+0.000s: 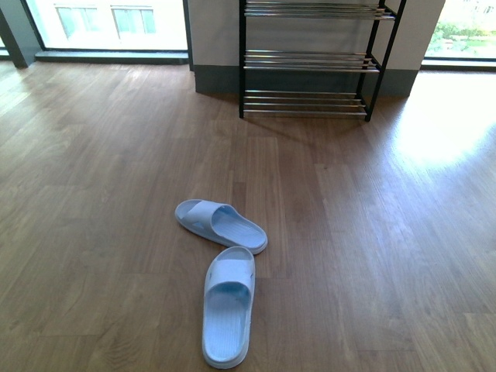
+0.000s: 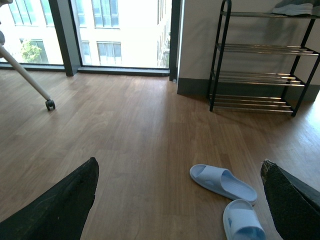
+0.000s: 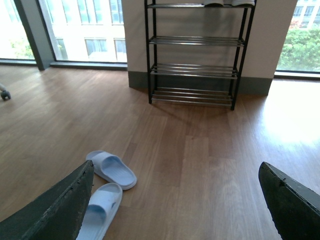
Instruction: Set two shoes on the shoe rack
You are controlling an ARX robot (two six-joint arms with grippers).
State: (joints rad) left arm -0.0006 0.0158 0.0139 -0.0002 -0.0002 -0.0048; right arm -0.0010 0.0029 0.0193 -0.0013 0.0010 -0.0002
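Note:
Two pale blue slide slippers lie on the wooden floor. The farther slipper point(image 1: 221, 225) lies at an angle, and the nearer slipper point(image 1: 229, 306) points towards the shoe rack point(image 1: 310, 62), which stands against the back wall. The left wrist view shows both slippers point(image 2: 222, 183) point(image 2: 242, 222), the rack point(image 2: 260, 75) and a grey shoe point(image 2: 295, 7) on its top tier. My left gripper point(image 2: 178, 161) is open above the floor, holding nothing. My right gripper point(image 3: 176, 164) is open too, with the slippers point(image 3: 111, 169) point(image 3: 100, 210) beside one finger. Neither arm shows in the front view.
A white leg on a black caster point(image 2: 49, 104) stands near the windows on the left. Tall windows point(image 1: 108, 23) flank the wall section behind the rack. Bare wood floor point(image 1: 349, 232) stretches from the slippers to the rack.

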